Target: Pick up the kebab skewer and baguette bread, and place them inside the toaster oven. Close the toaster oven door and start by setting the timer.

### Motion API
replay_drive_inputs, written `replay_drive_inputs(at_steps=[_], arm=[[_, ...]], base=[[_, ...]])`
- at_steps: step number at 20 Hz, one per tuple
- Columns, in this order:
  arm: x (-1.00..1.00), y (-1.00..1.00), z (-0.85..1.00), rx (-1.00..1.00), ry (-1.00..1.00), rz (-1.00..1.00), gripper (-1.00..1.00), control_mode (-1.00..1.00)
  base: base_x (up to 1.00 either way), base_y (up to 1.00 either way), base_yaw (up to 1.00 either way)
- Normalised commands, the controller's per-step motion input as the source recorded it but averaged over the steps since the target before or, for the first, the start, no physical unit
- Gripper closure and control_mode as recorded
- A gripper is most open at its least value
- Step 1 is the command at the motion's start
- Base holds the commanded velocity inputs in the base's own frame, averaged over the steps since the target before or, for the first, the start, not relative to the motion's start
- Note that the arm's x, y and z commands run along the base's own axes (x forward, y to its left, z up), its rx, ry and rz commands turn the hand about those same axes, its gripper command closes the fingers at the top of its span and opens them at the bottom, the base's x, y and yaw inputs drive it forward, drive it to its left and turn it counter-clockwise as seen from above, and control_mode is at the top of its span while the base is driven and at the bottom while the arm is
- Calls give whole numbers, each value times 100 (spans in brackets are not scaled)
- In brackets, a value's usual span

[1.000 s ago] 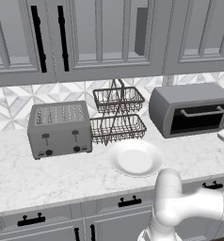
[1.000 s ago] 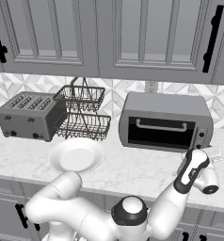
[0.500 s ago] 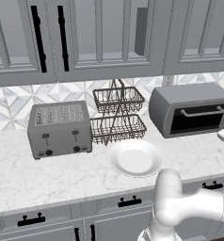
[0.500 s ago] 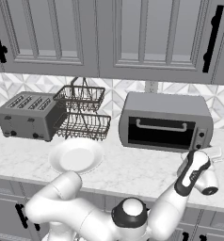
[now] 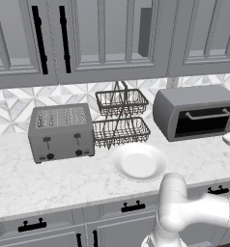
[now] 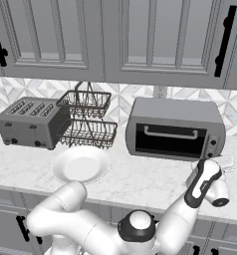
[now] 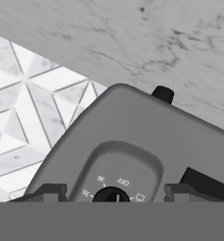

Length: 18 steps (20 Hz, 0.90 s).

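- Since the earlier frames almost nothing in the two base views has shifted: my hand sat at the toaster oven's (image 6: 175, 130) right end then and it sits there now, only a touch closer in.
- From the right base view the toaster oven door (image 6: 168, 139) looks closed, bar handle across the top of the dark glass; I see no kebab skewer or baguette bread on the counter (image 5: 64, 176), and I can't see through the glass well enough to say they're inside.
- So I judge I'm on the last step, setting the timer.
- In the hand view the timer knob (image 7: 111, 194) sits low and centred, with OFF and number marks around its recess.
- My gripper (image 7: 116, 193) straddles that knob, one finger tip on each side; the jaws stand fairly wide, with daylight between each tip and the knob, gripping nothing.
- Next I'd close onto the knob squarely, then rotate the wrist away from OFF toward the numbers.
- Risk, as I read it: an off-centre pinch slips off the small knob.
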Motion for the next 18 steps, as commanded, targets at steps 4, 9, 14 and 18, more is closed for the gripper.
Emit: replay_drive_inputs(at_steps=[4,9,14,18], arm=[[-1,0,0,0,0,-3,100,-100],[-8,0,0,0,0,0,100,-100],[-13,0,0,0,0,0,100,-100],[-13,0,0,0,0,0,100,-100]], base=[[0,0,0],[0,0,0],[0,0,0],[0,0,0]])
